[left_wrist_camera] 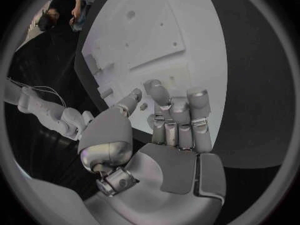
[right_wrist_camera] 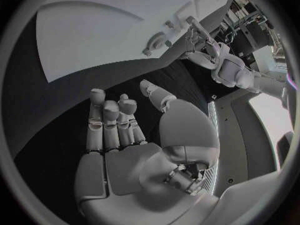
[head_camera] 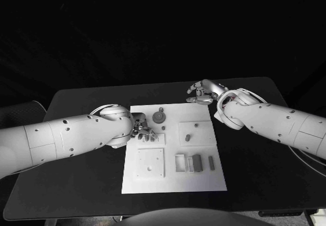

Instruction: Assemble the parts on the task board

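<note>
Left hand (head_camera: 141, 130) hovers at the task board (head_camera: 173, 183) mid-frame, fingers loosely curled and empty (right hand (head_camera: 204, 92) likewise, upper right).

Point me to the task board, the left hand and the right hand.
task board (head_camera: 173, 181): head view, bare near end.
left hand (head_camera: 143, 130): head view, middle of the hand.
right hand (head_camera: 204, 92): head view, middle of the hand.

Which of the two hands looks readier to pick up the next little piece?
Probably the left hand: it hovers over the task board, its fingers near the grey parts. The right hand hangs open over bare table beyond the board's far corner, holding nothing.
</note>
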Controlling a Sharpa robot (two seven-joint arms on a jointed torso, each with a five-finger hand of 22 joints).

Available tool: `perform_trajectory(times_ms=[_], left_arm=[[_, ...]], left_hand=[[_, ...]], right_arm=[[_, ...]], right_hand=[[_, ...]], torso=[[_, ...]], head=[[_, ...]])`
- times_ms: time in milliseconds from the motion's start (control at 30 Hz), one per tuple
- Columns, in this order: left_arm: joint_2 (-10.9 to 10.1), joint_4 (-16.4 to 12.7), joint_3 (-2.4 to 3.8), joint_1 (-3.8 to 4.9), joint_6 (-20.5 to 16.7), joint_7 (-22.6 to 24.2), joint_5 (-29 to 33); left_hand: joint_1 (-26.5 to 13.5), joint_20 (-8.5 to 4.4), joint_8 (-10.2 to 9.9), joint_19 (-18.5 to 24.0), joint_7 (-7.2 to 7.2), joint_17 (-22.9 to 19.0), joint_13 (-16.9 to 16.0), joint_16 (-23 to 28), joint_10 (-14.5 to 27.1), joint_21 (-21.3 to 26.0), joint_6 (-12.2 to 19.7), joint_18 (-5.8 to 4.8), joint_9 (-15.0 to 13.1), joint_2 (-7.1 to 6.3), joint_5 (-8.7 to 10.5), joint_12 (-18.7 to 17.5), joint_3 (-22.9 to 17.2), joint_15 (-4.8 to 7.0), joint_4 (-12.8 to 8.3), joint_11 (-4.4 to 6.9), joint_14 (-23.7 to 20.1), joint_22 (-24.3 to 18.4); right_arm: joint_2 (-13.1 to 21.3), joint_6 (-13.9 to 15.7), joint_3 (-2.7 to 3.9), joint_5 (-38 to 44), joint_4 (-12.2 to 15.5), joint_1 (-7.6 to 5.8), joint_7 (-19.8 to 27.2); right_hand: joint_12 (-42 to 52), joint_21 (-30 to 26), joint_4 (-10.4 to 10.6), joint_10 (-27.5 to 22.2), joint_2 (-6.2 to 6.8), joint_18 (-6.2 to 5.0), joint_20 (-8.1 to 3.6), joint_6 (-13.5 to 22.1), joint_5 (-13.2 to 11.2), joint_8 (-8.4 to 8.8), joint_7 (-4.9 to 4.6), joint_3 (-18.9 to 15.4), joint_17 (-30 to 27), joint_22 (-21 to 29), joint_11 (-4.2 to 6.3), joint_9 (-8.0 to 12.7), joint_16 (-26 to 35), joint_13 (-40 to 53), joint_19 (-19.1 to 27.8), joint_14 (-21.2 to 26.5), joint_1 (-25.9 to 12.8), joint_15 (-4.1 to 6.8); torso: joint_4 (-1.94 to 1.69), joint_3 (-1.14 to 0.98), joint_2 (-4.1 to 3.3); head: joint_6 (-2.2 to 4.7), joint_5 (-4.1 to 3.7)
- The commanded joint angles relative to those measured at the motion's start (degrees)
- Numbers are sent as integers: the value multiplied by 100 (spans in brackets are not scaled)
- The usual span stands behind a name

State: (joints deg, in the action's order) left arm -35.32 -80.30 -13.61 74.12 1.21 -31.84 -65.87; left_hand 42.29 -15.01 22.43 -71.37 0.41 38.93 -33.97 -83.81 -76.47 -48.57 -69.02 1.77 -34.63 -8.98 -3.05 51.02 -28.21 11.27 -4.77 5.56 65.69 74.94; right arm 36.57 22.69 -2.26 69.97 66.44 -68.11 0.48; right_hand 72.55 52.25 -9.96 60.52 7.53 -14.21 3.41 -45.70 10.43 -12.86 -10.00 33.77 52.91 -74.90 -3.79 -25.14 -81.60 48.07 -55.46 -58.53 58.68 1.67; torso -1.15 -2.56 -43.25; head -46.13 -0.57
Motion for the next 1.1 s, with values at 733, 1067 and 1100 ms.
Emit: perform_trajectory(times_ms=[733, 1067, 1100], left_arm=[[-253, 647, 342, 466, -91, 258, 1116], [166, 1236, 331, 481, -31, 370, 207], [216, 1305, 325, 480, -16, 365, 206]], left_hand=[[414, 18, -394, 221, 303, -206, 133, 343, 410, 330, 948, 261, 113, 372, 8, -248, -39, -208, -563, -253, -233, -84], [178, 150, -449, 403, 424, -362, 259, 626, 645, 609, 1214, 255, 104, 7, 36, -505, -83, -339, -282, -382, -404, -232], [163, 168, -466, 437, 447, -380, 275, 662, 687, 643, 1264, 252, 106, -42, 28, -541, -100, -360, -245, -399, -441, -247]], right_arm=[[-4, -70, 1, 13, -33, 5, 29], [-16, -74, 1, 12, -31, 5, 23], [-27, -76, 1, 12, -38, 5, 23]], right_hand=[[43, -16, 39, -24, -4, -79, -13, 2, 31, -36, -29, -6, -7, -49, 2, 9, -41, -9, 30, 3, -67, 56], [44, -15, 45, -23, -7, -79, -12, 3, 32, -36, -30, -9, -7, -50, 2, 10, -42, -10, 29, 2, -73, 55], [44, -15, 45, -23, -7, -79, -12, 3, 32, -36, -30, -9, -7, -50, 2, 10, -42, -10, 29, 2, -73, 55]], torso=[[-5, 2, -2], [-3, -1, -1], [-2, -1, -1]], head=[[139, -14], [147, 20], [153, 24]])
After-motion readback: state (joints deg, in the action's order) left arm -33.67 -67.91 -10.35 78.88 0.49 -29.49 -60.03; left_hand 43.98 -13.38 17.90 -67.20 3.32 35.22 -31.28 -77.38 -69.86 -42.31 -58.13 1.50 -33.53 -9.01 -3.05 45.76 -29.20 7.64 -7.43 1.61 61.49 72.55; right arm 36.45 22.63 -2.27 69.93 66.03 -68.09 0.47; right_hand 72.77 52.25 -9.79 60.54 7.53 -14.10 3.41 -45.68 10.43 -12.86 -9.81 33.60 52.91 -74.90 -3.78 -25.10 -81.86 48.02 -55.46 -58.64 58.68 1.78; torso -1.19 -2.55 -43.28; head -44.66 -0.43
